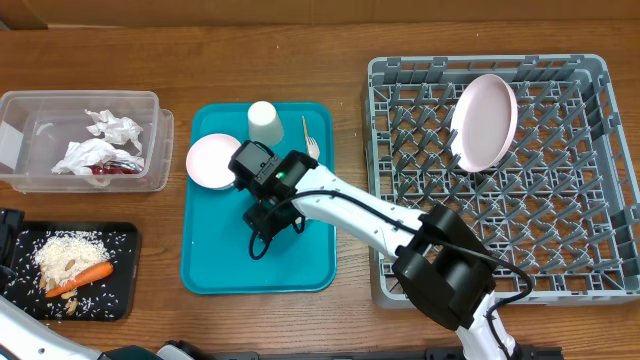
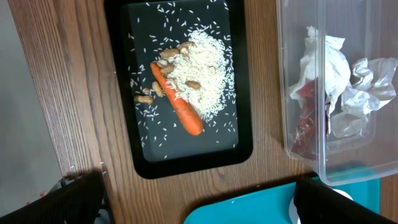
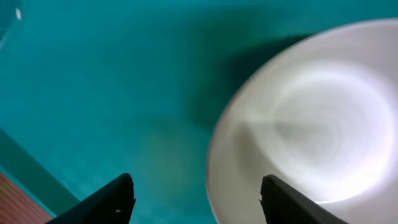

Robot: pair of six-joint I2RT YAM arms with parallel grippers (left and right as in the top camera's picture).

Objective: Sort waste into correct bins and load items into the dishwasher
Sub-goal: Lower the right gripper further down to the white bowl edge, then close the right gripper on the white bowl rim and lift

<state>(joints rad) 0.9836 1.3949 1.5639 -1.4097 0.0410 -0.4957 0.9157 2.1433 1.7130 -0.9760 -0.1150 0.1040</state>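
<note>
Right gripper (image 3: 198, 190): jaws part-open astride the rim of a white cup near the middle of the teal tray (image 1: 300, 260); left gripper (image 2: 199, 204) is wide and empty. A pinch this shallow on the rim may let the cup slip or tip. Count: one white plate, two cups and one fork (image 1: 312, 146) on the tray; one pink plate (image 1: 485, 120) in the dish rack (image 1: 600, 290).

- I can read no text, brand, number or sign in any of my views.
- The red snack wrapper (image 2: 306, 127) in the clear tub (image 2: 283, 74), at the right of my left wrist frame, may carry print, but it is too crumpled and blurred to read.
</note>
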